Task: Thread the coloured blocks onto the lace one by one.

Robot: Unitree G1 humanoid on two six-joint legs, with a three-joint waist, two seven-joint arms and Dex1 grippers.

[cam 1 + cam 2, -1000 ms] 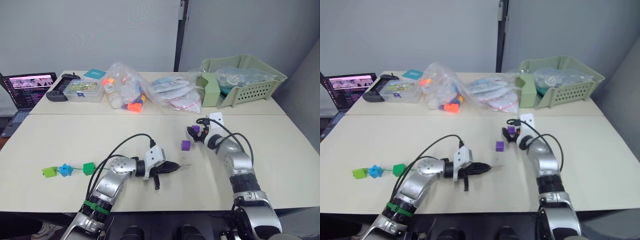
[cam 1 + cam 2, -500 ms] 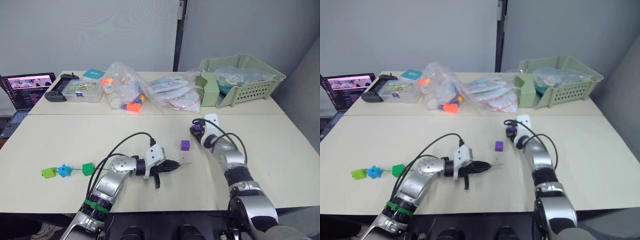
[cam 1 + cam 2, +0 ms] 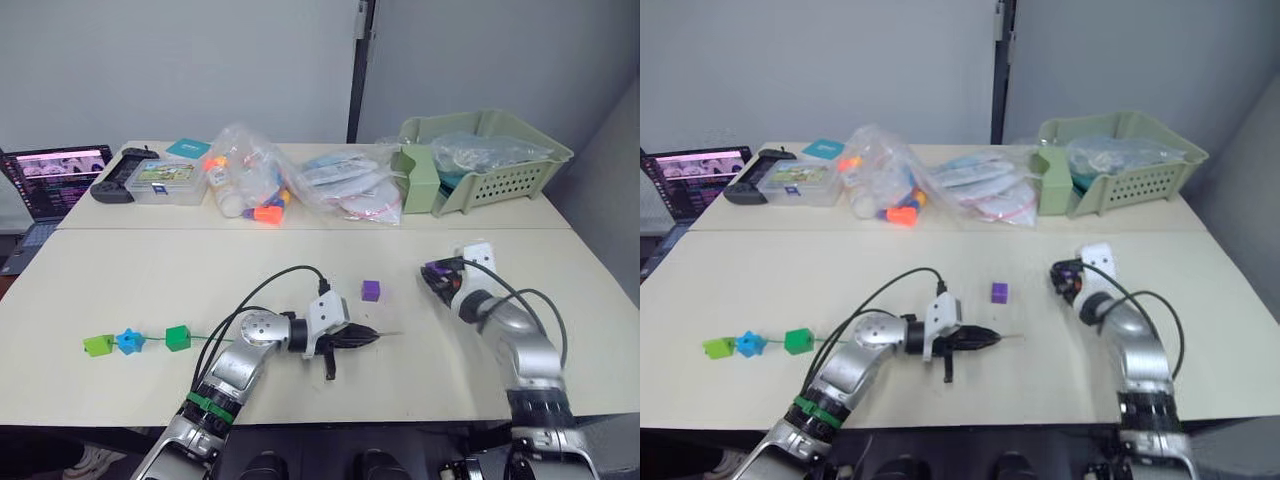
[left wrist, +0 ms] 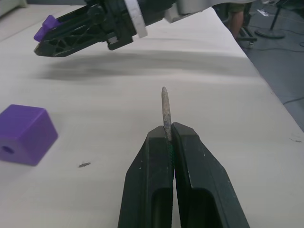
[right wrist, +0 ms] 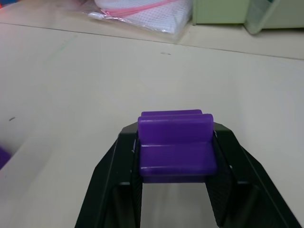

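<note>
A: Lace first. Thin green string lace [image 3: 205, 337] lies on the beige table [image 3: 120, 270], three small plastic blocks already on it at the far left: lime green block [image 3: 98, 345], blue block [image 3: 130, 341], dark green cube [image 3: 178, 337]. Its stiff grey needle tip [image 4: 165, 110] sticks out of the left pincer [image 4: 170, 138], fingers closed tight on it just behind the point.

B: And the purple ones?

A: One small purple plastic block [image 5: 175, 146] is clamped between the right pincer's [image 5: 175, 142] two black fingers. The other, a purple cube [image 3: 371, 290], sits loose on the table, between the two arms, a little beyond the needle.

B: What changed?

A: Right arm. A second ago it was near the loose cube, further in over the table. Now it has swung out to the robot's right and towards the near edge, carrying its block. Left pincer has slid the needle forward, to the right, tip now pointing roughly at the right pincer. Threaded blocks haven't shifted.

B: Meaning?

A: Looks like lining up for block four. Gap between tip and held block is not closed yet. Can't see the hole's facing from here. My guess is alignment is the risk.

B: Background?

A: Laptop [image 3: 55, 178], clear plastic bags [image 3: 290, 180], pale green basket [image 3: 485, 155] at the back. Irrelevant.
</note>
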